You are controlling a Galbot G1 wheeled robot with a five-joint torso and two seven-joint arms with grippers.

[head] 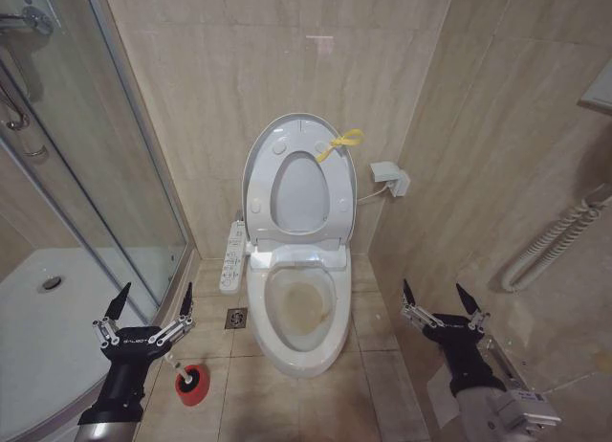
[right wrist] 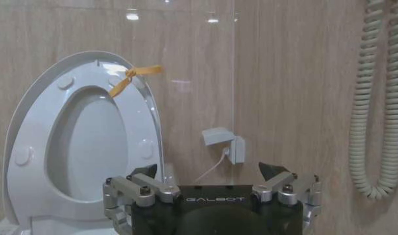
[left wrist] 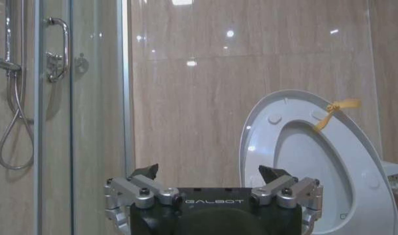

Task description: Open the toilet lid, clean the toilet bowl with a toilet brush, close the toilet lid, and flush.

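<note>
The toilet lid (head: 299,188) stands upright against the back wall with the seat ring raised against it, a yellow cord loop (head: 339,143) at its rim. Below it the toilet bowl (head: 285,329) lies uncovered, with a yellowish-brown stain inside. The toilet brush (head: 176,363) stands in a red holder cup (head: 190,382) on the floor left of the bowl, its white handle mostly hidden behind my left gripper (head: 150,306). That gripper hovers open well above the cup. My right gripper (head: 442,298) hangs open to the right of the bowl. Both wrist views face the raised lid (left wrist: 310,166) (right wrist: 87,142) past open grippers (left wrist: 209,170) (right wrist: 208,169).
A glass shower enclosure (head: 96,174) and white shower tray (head: 38,318) close off the left. A bidet control panel (head: 232,255) sits at the bowl's left side, a floor drain (head: 236,318) below it. The right wall carries a small box (head: 392,179) and coiled hose (head: 555,236).
</note>
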